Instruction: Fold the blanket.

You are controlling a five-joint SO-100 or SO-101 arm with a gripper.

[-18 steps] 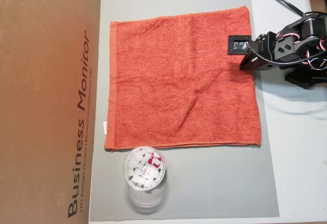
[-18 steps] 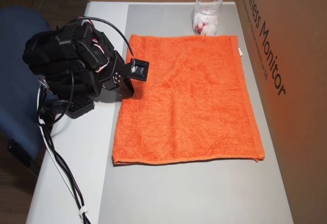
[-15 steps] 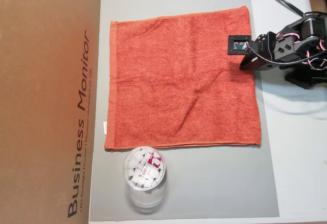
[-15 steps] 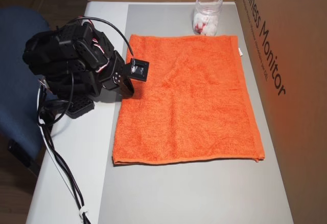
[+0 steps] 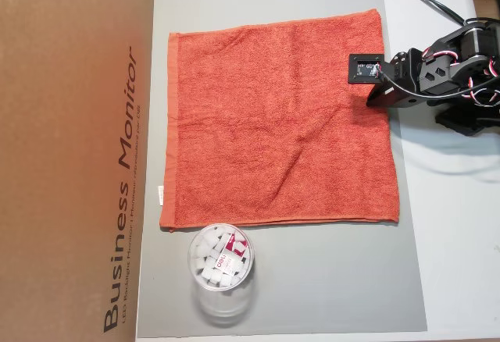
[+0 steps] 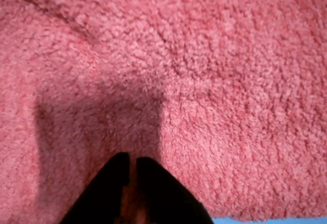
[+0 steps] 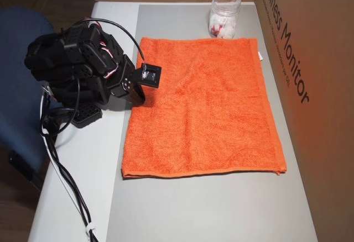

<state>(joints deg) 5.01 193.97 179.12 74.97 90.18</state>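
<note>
The clear plastic jar point(image 5: 221, 279) stands on the gray mat point(image 5: 312, 279), well apart from the jaws and just past the blanket's far corner; in an overhead view point(image 7: 224, 14) it holds small white pieces and a red-and-white label piece, filling only its lower part. What the pieces are cannot be made out.

The blanket point(image 5: 277, 119) lies flat on the mat, its small white tag point(image 5: 160, 195) at the edge farthest from the jaws, next to the brown cardboard box point(image 5: 70, 154) printed "Business Monitor".

The gripper point(image 6: 131, 165) shows in the wrist view as 2 dark fingertips pointing at the terry cloth, jaws narrowed to a thin slit with nothing visibly pinched between them; whether they touch the cloth cannot be told. Their shadow falls on the cloth directly ahead. In both overhead views a dark fingertip shows beside the black arm's square camera module point(image 7: 149, 75), which sits over the blanket's near edge. A strip of blue shows at the wrist view's bottom right, cut off by the frame. The arm's cables point(image 7: 66, 175) run off the picture edge.
</note>
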